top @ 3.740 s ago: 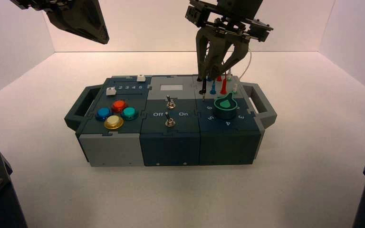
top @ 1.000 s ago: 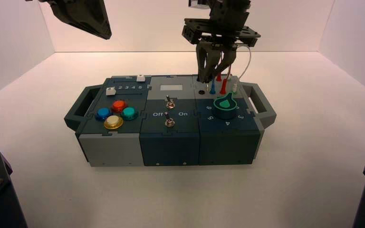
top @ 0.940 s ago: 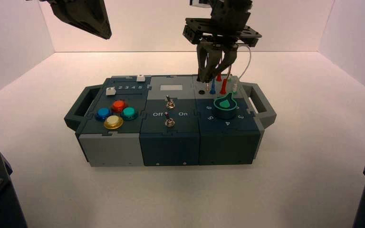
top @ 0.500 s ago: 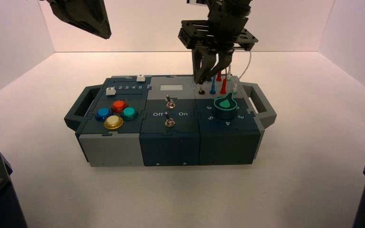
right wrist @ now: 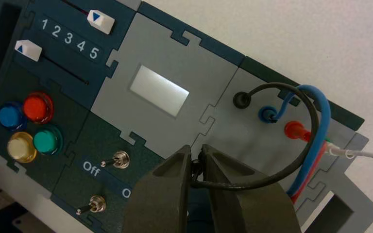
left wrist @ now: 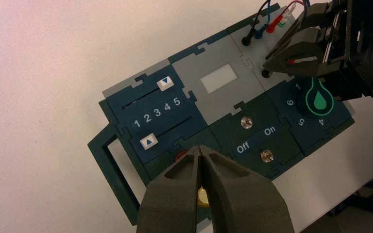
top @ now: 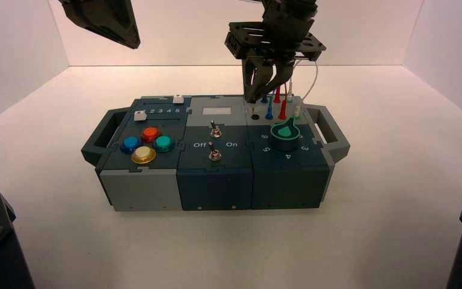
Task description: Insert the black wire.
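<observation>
The black wire [right wrist: 277, 85] loops from its plugged end in the rear black socket [right wrist: 241, 99] round to my right gripper [right wrist: 196, 151], which is shut on the wire's free black plug. In the high view my right gripper [top: 254, 99] hangs over the back right of the box [top: 216, 180]. The plug's metal tip sits just above the empty front black socket [top: 255, 115], which also shows in the left wrist view [left wrist: 266, 74]. My left gripper [top: 105, 21] is parked high at the back left, shut with nothing in it [left wrist: 201, 148].
Blue plugs [top: 269, 112] and red plugs [top: 282, 110] stand in sockets just right of the black ones, with a white wire [top: 314, 78] behind. A green knob [top: 287, 133] sits in front of them. Toggle switches [top: 215, 128], coloured buttons [top: 150, 133] and sliders [top: 140, 116] lie leftward.
My right gripper has shifted slightly left and come down a little, still holding the black plug over the front socket. The left arm has not moved.
</observation>
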`<state>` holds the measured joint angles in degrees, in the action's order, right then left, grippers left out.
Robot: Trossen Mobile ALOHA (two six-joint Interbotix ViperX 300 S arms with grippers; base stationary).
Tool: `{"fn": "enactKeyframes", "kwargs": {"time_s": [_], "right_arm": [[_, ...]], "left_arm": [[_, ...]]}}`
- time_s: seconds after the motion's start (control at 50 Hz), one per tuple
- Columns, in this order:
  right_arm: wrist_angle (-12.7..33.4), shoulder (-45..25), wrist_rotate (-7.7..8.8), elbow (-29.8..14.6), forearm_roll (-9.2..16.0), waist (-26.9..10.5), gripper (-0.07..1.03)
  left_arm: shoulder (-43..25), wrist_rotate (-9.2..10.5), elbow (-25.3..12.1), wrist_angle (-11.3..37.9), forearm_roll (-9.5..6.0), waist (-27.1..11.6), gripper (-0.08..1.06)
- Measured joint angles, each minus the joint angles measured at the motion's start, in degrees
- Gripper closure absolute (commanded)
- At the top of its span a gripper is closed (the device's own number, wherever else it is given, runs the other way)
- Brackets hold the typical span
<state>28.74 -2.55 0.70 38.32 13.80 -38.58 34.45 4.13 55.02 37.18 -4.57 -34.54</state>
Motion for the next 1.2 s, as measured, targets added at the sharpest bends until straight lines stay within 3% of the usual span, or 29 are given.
{"fn": "enactKeyframes", "kwargs": {"time_s": [1.2], "right_arm": [[-1.76,-1.85,-0.09,0.35,-2.90,0.00,0.99]], "left_arm": [[-0.35,-0.26,0.00,0.00,0.00,0.00,1.01]]}}
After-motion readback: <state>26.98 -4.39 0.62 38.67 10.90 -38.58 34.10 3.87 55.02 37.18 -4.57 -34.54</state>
